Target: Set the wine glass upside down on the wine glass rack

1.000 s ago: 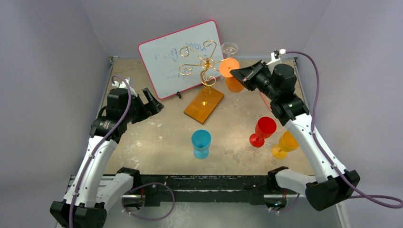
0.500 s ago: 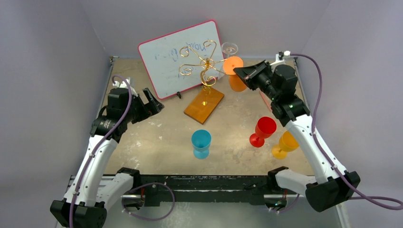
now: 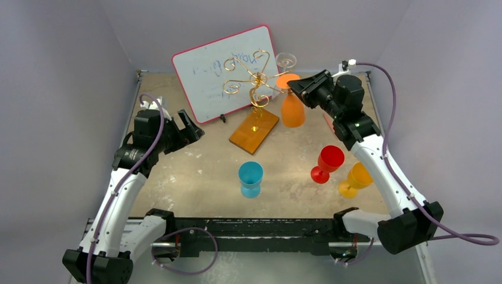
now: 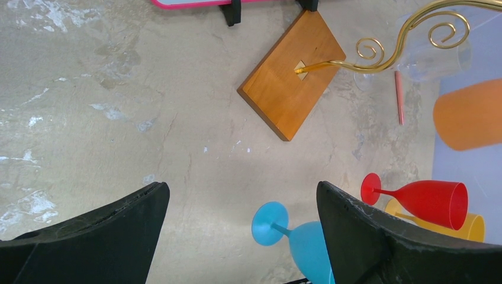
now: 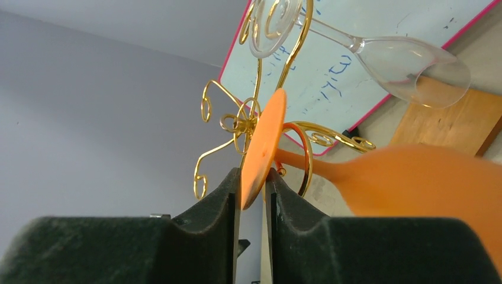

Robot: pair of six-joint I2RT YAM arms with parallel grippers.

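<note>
The gold wire rack point(image 3: 256, 80) stands on its orange-brown wooden base point(image 3: 254, 131) at the back middle. My right gripper point(image 3: 294, 87) is opening around the foot of an orange wine glass point(image 3: 292, 106), which hangs bowl down at a scroll arm on the rack's right side. In the right wrist view the orange foot point(image 5: 262, 149) is between my fingers and the stem passes through a gold loop point(image 5: 299, 160). A clear glass point(image 5: 391, 59) hangs on another arm. My left gripper point(image 3: 186, 130) is open and empty, far left of the rack.
A pink-framed whiteboard point(image 3: 225, 71) leans behind the rack. A blue glass point(image 3: 250, 178) stands in the front middle. A red glass point(image 3: 327, 164) and a yellow glass point(image 3: 355, 179) stand at the front right. Grey walls close in three sides.
My right gripper has moved only slightly and has started to open around the foot of the orange glass. The left arm has not moved.
</note>
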